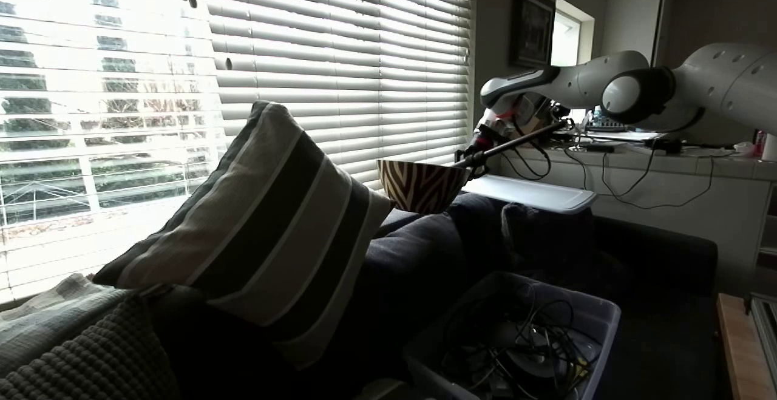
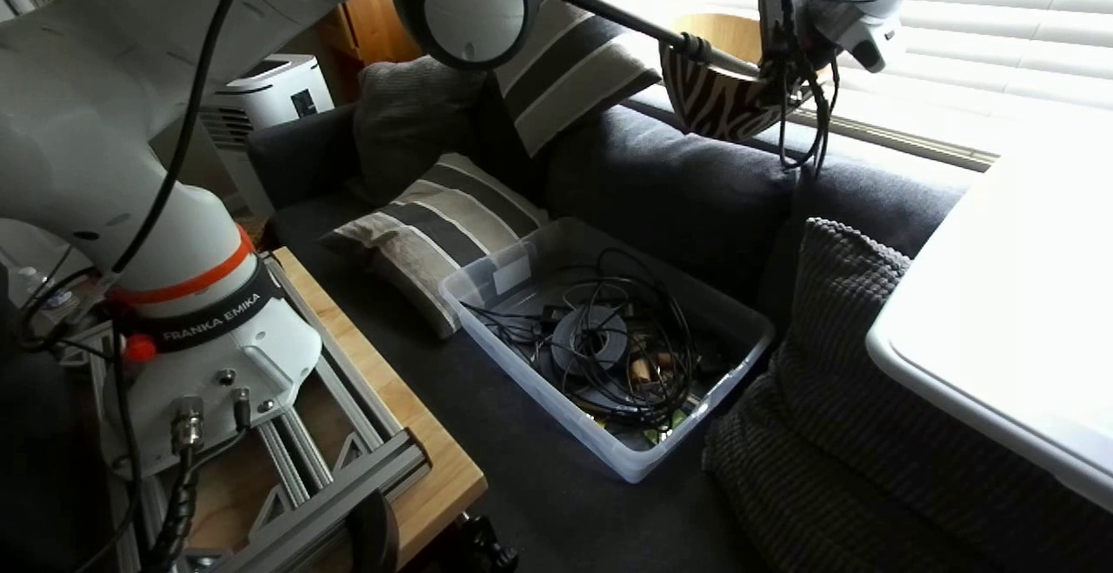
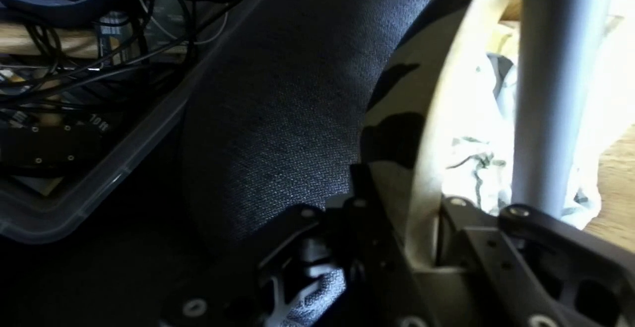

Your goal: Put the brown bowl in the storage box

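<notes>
Hand (image 3: 414, 195) pinches round zebra-patterned brown wooden-looking bowl (image 1: 420, 189) by the rim; held high, probably to clear translucent plastic storage box (image 2: 633, 461).

In an exterior view, with the storage box (image 2: 539, 380) at the clock's centre, the bowl (image 2: 713, 103) hangs at one o'clock, higher than the sofa back (image 2: 687, 182); the upper pillow (image 2: 578, 69) is near twelve, the lower pillow (image 2: 461, 208) lies just beside the box at ten, the robot base (image 2: 222, 373) is at nine, and a cushion (image 2: 826, 356) is at three with the lid (image 2: 1009, 329) beyond it. The box rests on the sofa seat (image 2: 556, 503); cables (image 2: 656, 403) and a spool (image 2: 574, 338) lie in it. In the wrist view, the bowl's rim is between the fingers of the gripper (image 3: 409, 188), and the box is at ten o'clock from them.
</notes>
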